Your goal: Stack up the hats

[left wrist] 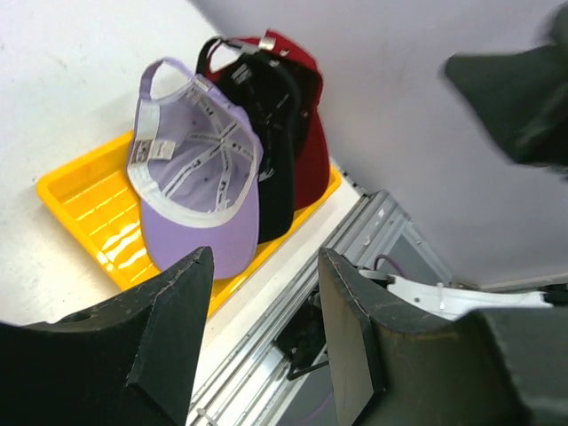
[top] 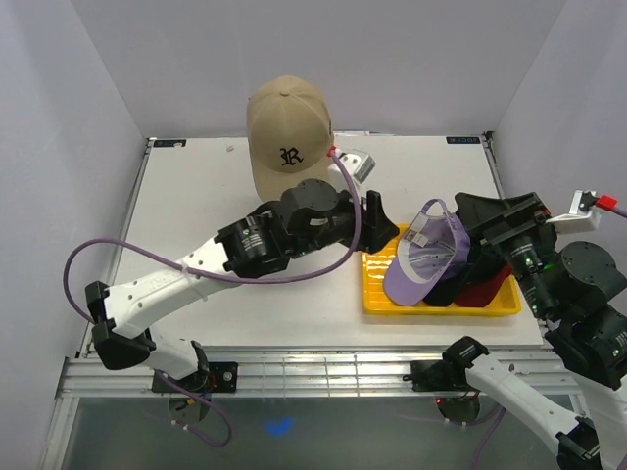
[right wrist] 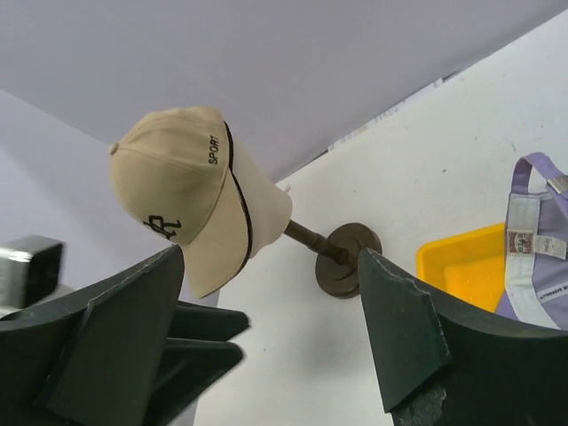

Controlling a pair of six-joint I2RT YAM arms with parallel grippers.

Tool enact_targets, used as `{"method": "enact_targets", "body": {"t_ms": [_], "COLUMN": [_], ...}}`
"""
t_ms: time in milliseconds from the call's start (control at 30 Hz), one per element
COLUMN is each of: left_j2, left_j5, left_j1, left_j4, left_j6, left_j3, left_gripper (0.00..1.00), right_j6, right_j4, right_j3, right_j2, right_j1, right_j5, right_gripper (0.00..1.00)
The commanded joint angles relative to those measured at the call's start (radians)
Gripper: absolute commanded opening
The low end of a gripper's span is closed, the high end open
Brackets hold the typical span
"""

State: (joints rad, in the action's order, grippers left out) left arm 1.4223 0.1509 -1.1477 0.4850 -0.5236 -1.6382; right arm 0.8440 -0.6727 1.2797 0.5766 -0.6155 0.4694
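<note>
Right now your left arm [top: 186, 269] is spanning the tabletop [top: 196, 186] from the near left corner towards the middle. Beyond its wrist, at the far middle, the tan cap [top: 287, 127] is sitting on the mannequin head [right wrist: 262, 209], brim pointing down, and the head is standing on a dark stand [right wrist: 346, 257].

The left fingers [left wrist: 169, 346] are hovering partly open and gripping nothing, just left of the yellow tray [top: 377, 294].

That tray is lying near the right end of the near edge, and you are seeing three caps nested together in it, all tilted. The lavender cap [top: 421, 269] is leaning leftmost with its white-taped inside showing. The black cap [top: 458, 282] is tucking in just behind it, and the red cap [top: 493, 287] is resting furthest right.

Your right fingers [right wrist: 408, 337] are hanging wide open and empty above the tray's right end, aiming towards the tan cap at the far left.
</note>
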Motion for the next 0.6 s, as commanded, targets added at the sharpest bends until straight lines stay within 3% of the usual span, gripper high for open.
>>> {"method": "enact_targets", "body": {"t_ms": [0, 233, 567], "left_j2": [0.036, 0.228, 0.524], "left_j5": [0.087, 0.097, 0.133], "left_j1": [-0.033, -0.139, -0.219], "left_j4": [-0.056, -0.094, -0.042], "left_j6": [-0.015, -0.049, 0.002], "left_j3": [0.046, 0.101, -0.089], "left_gripper": [0.61, 0.54, 0.56], "right_j6": [-0.049, -0.059, -0.082], "right_j4": [-0.011, -0.008, 0.016], "right_j3": [0.084, 0.122, 0.175], "right_j2": [0.029, 0.058, 0.134], "right_j1": [0.0, 0.002, 0.002], "right_j5": [0.061, 0.084, 0.022], "right_gripper": [0.84, 0.84, 0.84]}}
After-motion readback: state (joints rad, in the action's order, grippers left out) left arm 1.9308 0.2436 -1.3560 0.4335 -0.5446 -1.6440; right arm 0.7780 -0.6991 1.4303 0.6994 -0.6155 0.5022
